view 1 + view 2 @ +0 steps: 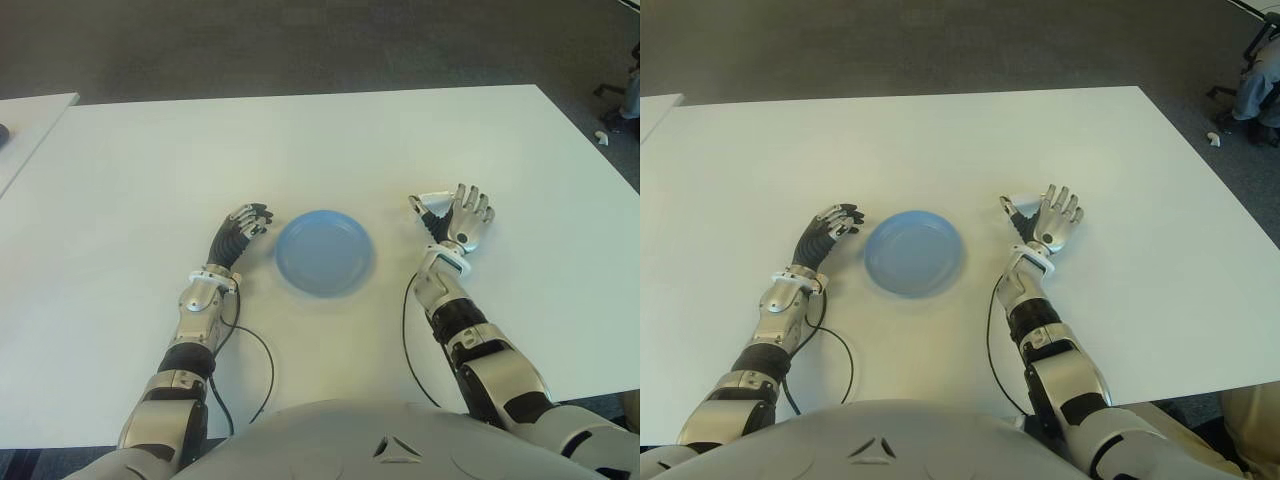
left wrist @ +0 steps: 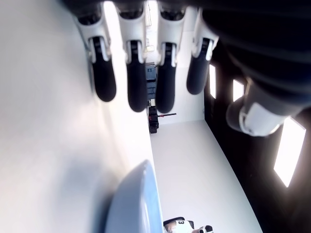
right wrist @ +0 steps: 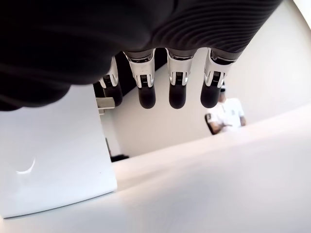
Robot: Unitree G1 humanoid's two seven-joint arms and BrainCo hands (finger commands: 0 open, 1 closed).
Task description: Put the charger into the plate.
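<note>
Right robot hand [image 1: 452, 215]: fingers spread, white charger [image 3: 53, 155] beside thumb, ungrasped | plate [image 1: 324, 252] inboard, empty | left robot hand [image 1: 246, 222]: relaxed, idle beside plate | advice: close squarely on charger before lifting.

Both eye views look down from the head onto the white rectangular table [image 1: 330, 140], far edge uppermost, sharing the round blue plate [image 1: 324, 252] near its middle. Each wrist view sits low over the tabletop, very close behind its own fingers.
</note>
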